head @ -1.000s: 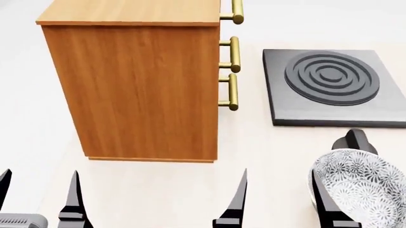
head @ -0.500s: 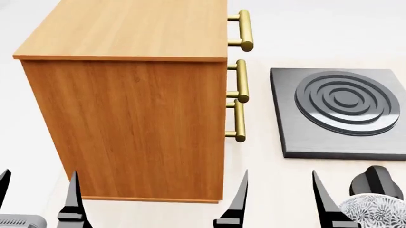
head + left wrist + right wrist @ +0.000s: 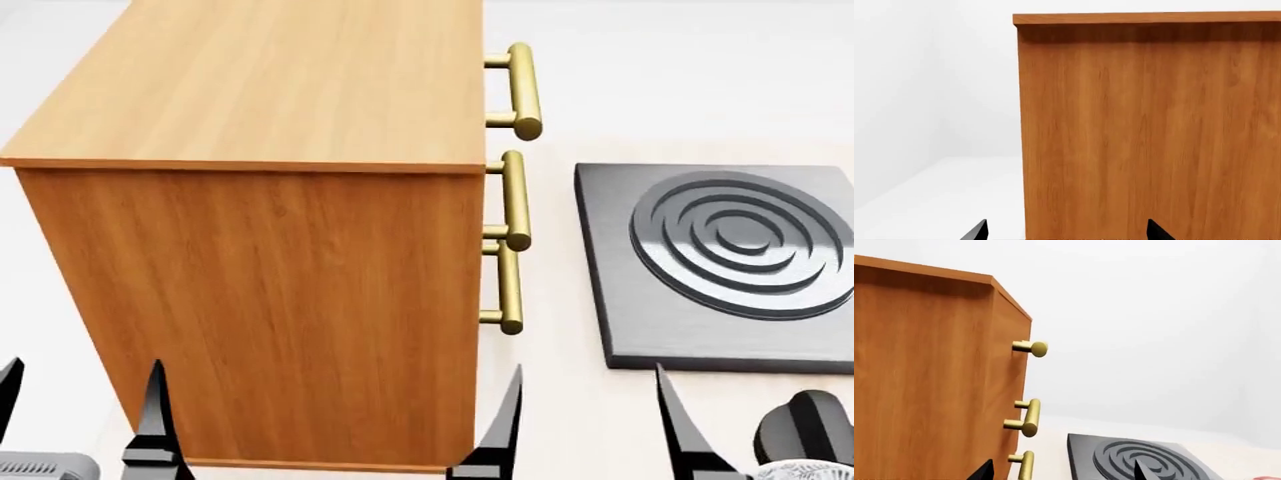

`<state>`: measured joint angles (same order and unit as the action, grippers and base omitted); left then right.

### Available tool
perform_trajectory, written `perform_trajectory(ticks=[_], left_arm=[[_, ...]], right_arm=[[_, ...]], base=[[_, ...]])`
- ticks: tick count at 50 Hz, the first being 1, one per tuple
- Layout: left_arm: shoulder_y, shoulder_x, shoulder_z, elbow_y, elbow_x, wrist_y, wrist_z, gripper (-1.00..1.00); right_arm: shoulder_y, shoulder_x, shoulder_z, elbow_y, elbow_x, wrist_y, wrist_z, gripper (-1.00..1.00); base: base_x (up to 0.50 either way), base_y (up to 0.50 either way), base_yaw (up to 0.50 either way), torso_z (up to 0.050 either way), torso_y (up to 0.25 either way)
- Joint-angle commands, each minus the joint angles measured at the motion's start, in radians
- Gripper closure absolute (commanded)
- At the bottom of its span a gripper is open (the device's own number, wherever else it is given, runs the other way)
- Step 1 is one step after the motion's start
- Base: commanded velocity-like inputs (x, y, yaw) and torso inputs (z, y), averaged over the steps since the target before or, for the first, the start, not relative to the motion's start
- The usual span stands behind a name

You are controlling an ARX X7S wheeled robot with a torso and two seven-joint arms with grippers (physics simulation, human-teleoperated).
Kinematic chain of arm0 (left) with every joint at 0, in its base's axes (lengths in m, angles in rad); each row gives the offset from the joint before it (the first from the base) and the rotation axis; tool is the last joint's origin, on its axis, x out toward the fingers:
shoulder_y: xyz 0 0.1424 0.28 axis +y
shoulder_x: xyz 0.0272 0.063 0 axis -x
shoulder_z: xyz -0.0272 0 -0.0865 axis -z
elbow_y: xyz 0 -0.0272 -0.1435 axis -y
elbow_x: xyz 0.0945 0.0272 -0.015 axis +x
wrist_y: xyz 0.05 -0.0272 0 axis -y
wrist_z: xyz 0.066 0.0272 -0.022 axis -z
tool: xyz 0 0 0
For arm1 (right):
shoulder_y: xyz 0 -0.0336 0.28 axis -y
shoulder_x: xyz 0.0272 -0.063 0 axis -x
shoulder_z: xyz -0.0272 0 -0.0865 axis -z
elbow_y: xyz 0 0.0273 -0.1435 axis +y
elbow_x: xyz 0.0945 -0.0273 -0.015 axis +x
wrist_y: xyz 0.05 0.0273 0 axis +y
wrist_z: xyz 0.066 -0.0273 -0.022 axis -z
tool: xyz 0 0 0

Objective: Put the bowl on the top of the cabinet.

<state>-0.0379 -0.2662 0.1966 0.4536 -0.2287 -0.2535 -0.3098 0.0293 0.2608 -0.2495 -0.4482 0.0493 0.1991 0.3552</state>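
The bowl (image 3: 807,468) is showing only as a sliver of patterned rim at the bottom right edge of the head view, the rest cut off, with a black knob-like thing (image 3: 805,425), hard to make out, sitting just behind it. The cabinet (image 3: 254,250) is filling the left and middle of that view, its lighter top bare and its three brass handles (image 3: 514,190) sticking out toward the dark grey slab with raised rings (image 3: 727,260), which is lying on the pale surface (image 3: 561,400) to the right. No writing is showing anywhere. The left gripper (image 3: 80,420) and the right gripper (image 3: 587,420) are both standing with their black prongs apart, holding nothing, their bases cut off by the frame; the right one is sitting just beside the bowl.
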Motion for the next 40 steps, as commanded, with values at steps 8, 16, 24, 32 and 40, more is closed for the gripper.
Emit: perform_trajectory(ticks=[8,16,24,32,40], left_arm=[[0.003,-0.009,0.002,-0.003,-0.007,0.006,-0.006,-1.0],[0.007,-0.012,0.004,-0.002,-0.012,0.008,-0.008,-1.0],[0.005,-0.015,0.003,-0.006,-0.021,0.01,-0.007,-1.0],[0.004,-0.018,0.006,-0.002,-0.02,0.006,-0.015,-1.0],[0.004,-0.019,0.009,-0.01,-0.02,0.012,-0.017,-1.0]], right_arm=[[0.015,0.006,0.016,-0.055,0.002,0.165,0.028,-1.0],[0.036,0.068,0.056,-0.225,0.014,0.396,0.013,-1.0],[0.064,0.13,0.067,-0.38,0.064,0.606,-0.052,-1.0],[0.141,0.169,0.069,-0.504,0.104,0.877,-0.081,-1.0],[0.147,0.24,0.026,-0.55,0.08,1.017,-0.068,-1.0]], base=[[0.0,0.0,0.0,0.0,0.0],[0.0,0.0,0.0,0.0,0.0],[0.0,0.0,0.0,0.0,0.0],[0.0,0.0,0.0,0.0,0.0],[0.0,0.0,0.0,0.0,0.0]])
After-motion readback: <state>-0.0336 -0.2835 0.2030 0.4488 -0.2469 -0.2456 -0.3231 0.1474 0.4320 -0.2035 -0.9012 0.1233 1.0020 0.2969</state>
